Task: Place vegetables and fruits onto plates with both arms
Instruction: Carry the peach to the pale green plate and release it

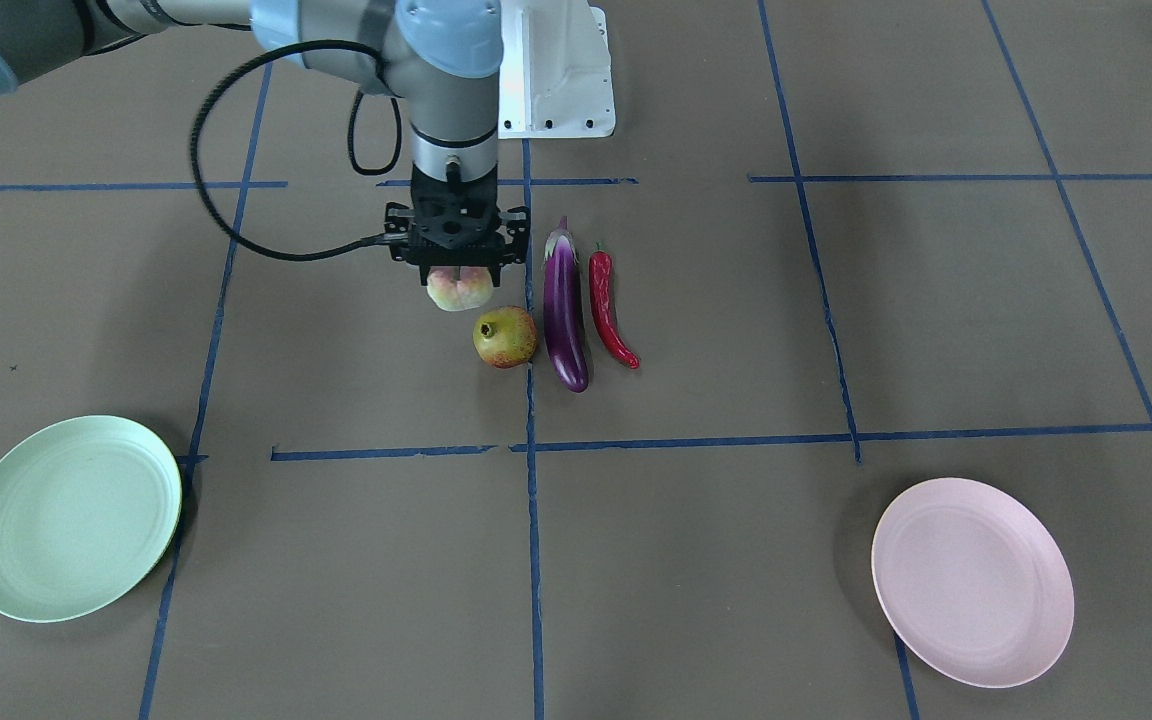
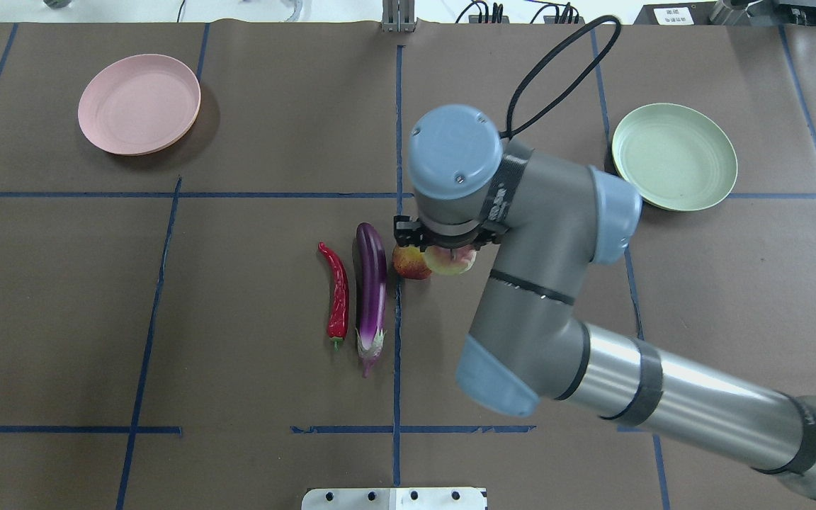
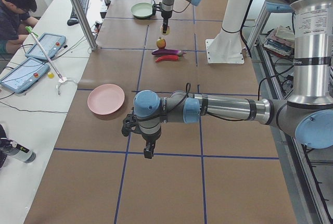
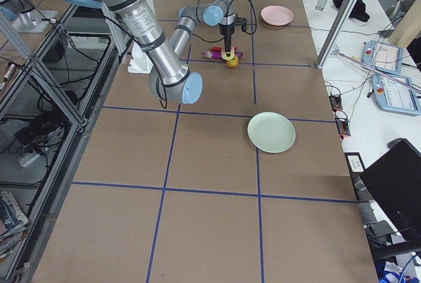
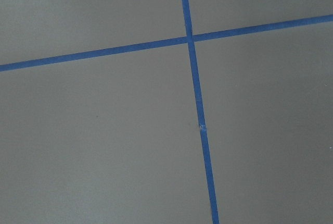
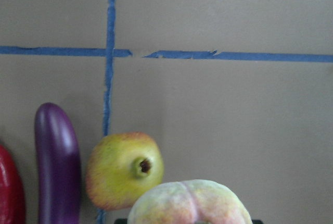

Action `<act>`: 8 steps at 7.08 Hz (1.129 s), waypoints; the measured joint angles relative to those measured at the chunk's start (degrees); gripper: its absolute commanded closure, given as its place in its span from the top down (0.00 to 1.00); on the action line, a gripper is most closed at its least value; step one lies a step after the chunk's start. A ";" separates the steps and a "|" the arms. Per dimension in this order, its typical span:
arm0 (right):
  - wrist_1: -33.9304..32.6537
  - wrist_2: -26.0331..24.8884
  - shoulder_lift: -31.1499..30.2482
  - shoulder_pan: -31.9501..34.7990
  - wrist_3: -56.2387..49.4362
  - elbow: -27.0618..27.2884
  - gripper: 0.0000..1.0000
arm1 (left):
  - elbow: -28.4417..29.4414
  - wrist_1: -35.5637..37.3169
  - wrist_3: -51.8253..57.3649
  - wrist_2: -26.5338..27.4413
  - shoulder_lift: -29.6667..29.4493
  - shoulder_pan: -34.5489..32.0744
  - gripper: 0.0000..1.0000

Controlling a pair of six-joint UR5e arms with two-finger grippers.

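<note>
Closest to the right wrist camera is the peach, pink and cream with a deep crease, right at the bottom edge. Just past it, at 10 o'clock, sits the pomegranate with its little crown facing the camera.

The right gripper points straight down, and its two fingers squeeze the peach from both sides. The fruit is off the table.

From overhead, the pomegranate is just beside the peach at 9 o'clock. The purple eggplant lies at 9 o'clock of that, and the red chili comes next, close but not touching. The pink plate is far off at 10 o'clock of the peach, and the green plate is at 2 o'clock.

The left gripper hangs over the table, well apart from the food, with the pink plate at its 11 o'clock in the left side view. I cannot tell if its fingers are wide or narrow. Its wrist camera sees two blue tape lines crossing.
</note>
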 measured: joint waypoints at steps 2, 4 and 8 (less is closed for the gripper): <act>4.20 6.17 -8.37 10.84 -15.96 0.85 0.03 | 0.02 0.00 0.00 0.00 0.00 0.02 1.00; 16.90 12.49 -16.58 21.61 -32.33 -7.78 0.04 | 0.00 0.00 0.00 0.00 0.00 0.04 1.00; 35.39 16.47 -20.87 28.24 -43.47 -24.96 1.00 | -0.09 0.00 0.00 0.00 0.00 0.08 1.00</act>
